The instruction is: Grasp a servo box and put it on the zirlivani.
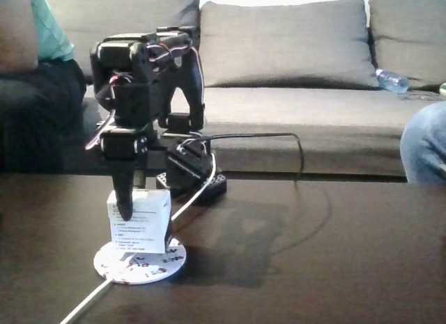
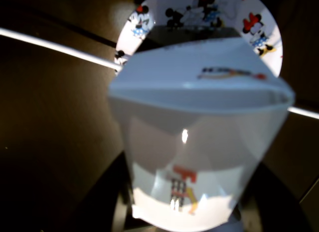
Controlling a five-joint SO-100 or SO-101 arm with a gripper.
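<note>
Right now the black arm leans down over the dark table, and its gripper has a dark finger pressed against the labelled face of the white box. The box sits on the round disc, or just above it; I cannot tell whether its base touches. The jaws look clamped on the box. From the wrist view the box is blurred and close, with the disc, printed with cartoon figures, behind it. A white cable runs across the table over the disc. Behind stands a grey sofa with a water bottle on it.
</note>
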